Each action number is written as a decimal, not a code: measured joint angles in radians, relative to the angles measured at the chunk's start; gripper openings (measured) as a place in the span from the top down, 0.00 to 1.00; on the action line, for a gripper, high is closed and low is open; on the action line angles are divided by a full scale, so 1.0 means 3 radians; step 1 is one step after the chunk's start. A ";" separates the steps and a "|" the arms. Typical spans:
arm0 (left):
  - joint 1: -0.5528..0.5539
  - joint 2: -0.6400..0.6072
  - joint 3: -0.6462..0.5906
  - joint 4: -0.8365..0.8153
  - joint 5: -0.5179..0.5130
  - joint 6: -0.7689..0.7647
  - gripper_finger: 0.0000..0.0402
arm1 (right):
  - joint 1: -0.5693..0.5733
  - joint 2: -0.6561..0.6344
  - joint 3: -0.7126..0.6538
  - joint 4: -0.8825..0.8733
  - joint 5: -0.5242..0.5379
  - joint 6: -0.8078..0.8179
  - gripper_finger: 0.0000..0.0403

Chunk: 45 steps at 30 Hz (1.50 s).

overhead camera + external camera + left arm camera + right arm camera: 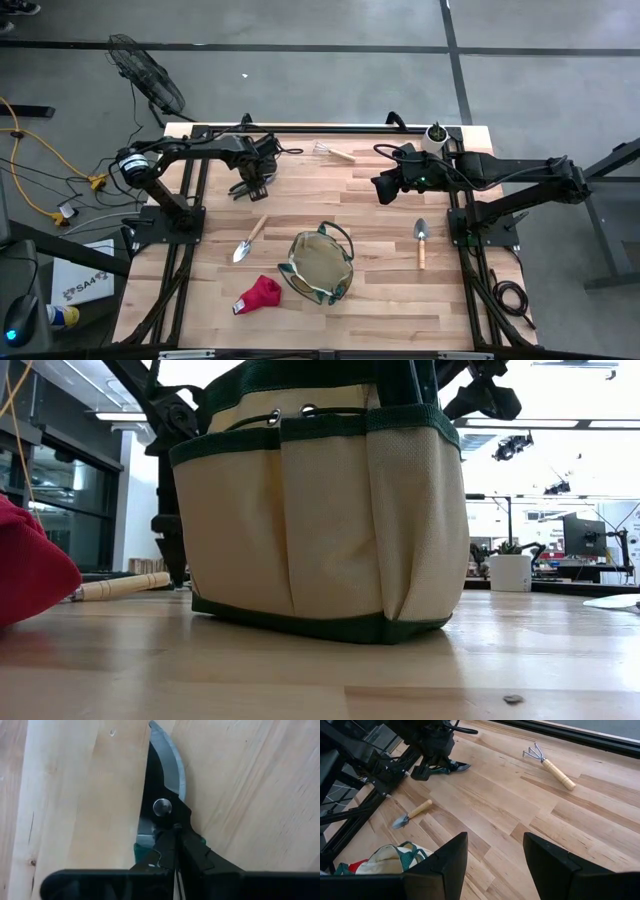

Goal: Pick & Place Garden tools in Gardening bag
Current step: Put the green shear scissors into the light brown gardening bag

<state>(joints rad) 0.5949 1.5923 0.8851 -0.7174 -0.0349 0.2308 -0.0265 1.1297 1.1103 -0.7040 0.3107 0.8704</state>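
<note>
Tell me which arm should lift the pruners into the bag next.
Left. The left gripper is already down on the pruners, fingers shut around them. The right gripper hangs open over bare table, far from them. The gardening bag sits between both arms.

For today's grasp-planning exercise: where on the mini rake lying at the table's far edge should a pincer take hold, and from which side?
Grip the mini rake at the middle of its wooden handle, coming straight down from above. It lies flat on the table with bare wood all round, and the round, straight handle suits two fingers better than the splayed metal tines. The open right pincer is probably the handier one.
</note>
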 joint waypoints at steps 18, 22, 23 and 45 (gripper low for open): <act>0.0001 -0.0507 0.0532 -0.0519 0.0287 -0.0056 1.00 | 0.0000 0.0000 0.0000 0.0015 0.0001 -0.0008 0.54; 0.0001 -0.0622 0.0720 -0.0704 0.0317 -0.0088 1.00 | 0.0000 0.0000 0.0000 0.0015 0.0001 -0.0009 0.54; 0.0001 -0.0659 0.0766 -0.0716 0.0344 -0.0095 1.00 | 0.0001 0.0000 0.0000 0.0015 0.0000 -0.0009 0.54; 0.0001 -0.1052 0.1545 -0.0989 0.0462 -0.0612 1.00 | 0.0000 0.0000 0.0000 0.0014 0.0000 -0.0077 0.54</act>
<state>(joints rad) 0.5953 1.2766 1.3487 -1.0142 0.1038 0.0473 -0.0264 1.1297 1.1103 -0.6998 0.3107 0.8472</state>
